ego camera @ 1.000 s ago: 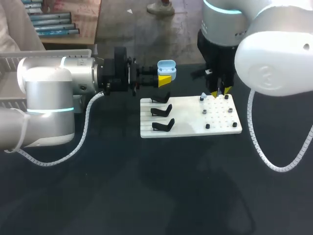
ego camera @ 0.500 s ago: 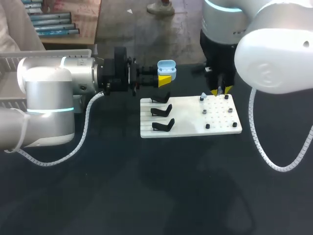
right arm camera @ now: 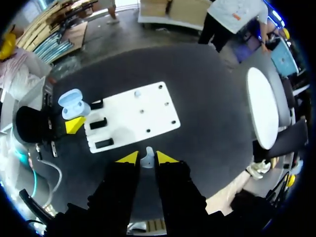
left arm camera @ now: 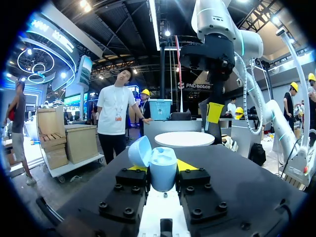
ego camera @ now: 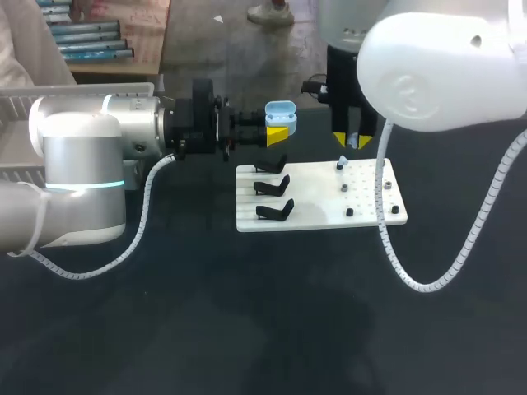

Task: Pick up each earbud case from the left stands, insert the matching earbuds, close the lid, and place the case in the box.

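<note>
Pinching a small pale earbud [right arm camera: 146,161] between the narrowly set yellow tips of the right gripper [right arm camera: 146,157], and hanging over the far edge of the white rectangular board [ego camera: 321,216]. Clamping the lower shell of a pale blue glossy earbud case [left arm camera: 163,173] from two sides in the left gripper [left arm camera: 162,169], just off the board's far-left corner and raised above the dark tabletop [ego camera: 247,329], with the hinged lid [left arm camera: 139,150] standing open and tilted back. Showing three black wedge-shaped stands [ego camera: 273,188] bare along the board's left edge, and another pale earbud [ego camera: 340,164] sitting near its far edge.

Judging the pinched earbud as very light, hard and slick, so likely to twist or pop out of a fingertip pinch. Gripping it across its flatter sides and lowering it straight into its well looks safest. Judging the case as light, rigid and smooth-skinned. Taking it by the lower shell's broad flanks, below the seam, leaves the lid free to swing. Treating the hinge as the weak spot, and probably pressing the lid shut near its front lip, not at the hinge.
</note>
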Action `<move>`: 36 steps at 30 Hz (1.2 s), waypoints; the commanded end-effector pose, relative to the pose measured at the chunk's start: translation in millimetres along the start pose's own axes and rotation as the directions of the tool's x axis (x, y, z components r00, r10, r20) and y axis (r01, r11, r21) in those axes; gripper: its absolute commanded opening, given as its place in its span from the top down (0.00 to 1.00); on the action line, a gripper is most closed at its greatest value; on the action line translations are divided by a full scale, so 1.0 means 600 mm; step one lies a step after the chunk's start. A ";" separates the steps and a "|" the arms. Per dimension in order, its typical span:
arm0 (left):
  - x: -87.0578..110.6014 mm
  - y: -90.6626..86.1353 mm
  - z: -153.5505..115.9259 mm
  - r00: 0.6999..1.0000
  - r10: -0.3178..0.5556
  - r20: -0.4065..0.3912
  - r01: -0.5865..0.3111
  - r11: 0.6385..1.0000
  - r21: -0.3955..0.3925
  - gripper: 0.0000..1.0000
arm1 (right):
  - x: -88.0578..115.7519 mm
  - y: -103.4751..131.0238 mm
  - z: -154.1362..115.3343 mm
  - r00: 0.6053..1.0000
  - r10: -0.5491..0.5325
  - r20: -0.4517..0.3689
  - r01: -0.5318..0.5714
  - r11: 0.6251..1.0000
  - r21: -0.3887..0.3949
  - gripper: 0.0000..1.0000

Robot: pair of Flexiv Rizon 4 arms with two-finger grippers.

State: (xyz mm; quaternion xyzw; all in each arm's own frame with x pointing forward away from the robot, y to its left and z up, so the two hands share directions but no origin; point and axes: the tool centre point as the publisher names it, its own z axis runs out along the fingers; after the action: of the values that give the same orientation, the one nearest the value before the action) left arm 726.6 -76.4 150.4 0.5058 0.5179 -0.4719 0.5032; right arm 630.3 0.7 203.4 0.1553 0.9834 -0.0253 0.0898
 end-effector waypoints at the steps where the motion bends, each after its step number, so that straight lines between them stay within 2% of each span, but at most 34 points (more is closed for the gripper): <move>1: 0.002 -0.004 0.000 1.000 0.005 0.005 -0.005 1.000 -0.008 1.00 | 0.000 0.011 -0.002 0.940 0.341 -0.020 -0.341 0.940 -0.022 1.00; 3: 0.002 -0.004 0.000 1.000 0.005 0.005 -0.005 1.000 -0.008 1.00 | 0.001 0.015 -0.003 0.937 0.350 -0.014 -0.350 0.937 -0.014 1.00; 5: 0.002 -0.004 0.000 1.000 0.005 0.005 -0.005 1.000 -0.008 1.00 | 0.000 0.020 -0.004 0.949 0.314 -0.027 -0.315 0.948 -0.055 1.00; 6: 0.002 -0.004 0.000 1.000 0.005 0.005 -0.005 1.000 -0.008 1.00 | 0.000 0.021 -0.004 0.943 0.331 -0.014 -0.332 0.943 -0.037 1.00; 7: 0.002 -0.004 0.000 1.000 0.005 0.005 -0.005 1.000 -0.008 1.00 | 0.001 0.024 -0.007 0.955 0.295 0.002 -0.294 0.954 -0.054 1.00; 27: 0.002 -0.004 0.000 1.000 0.005 0.005 -0.005 1.000 -0.008 1.00 | 0.001 0.024 -0.007 0.955 0.295 0.002 -0.294 0.954 -0.054 1.00; 36: 0.002 -0.004 0.000 1.000 0.005 0.005 -0.005 1.000 -0.008 1.00 | -0.025 0.062 -0.020 0.974 0.227 -0.006 -0.226 0.971 -0.071 1.00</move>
State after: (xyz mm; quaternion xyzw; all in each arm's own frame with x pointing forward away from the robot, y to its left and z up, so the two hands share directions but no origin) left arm 726.6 -76.4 150.4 0.5058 0.5179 -0.4719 0.5032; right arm 644.8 24.9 214.2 0.2656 0.9578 0.0264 0.1061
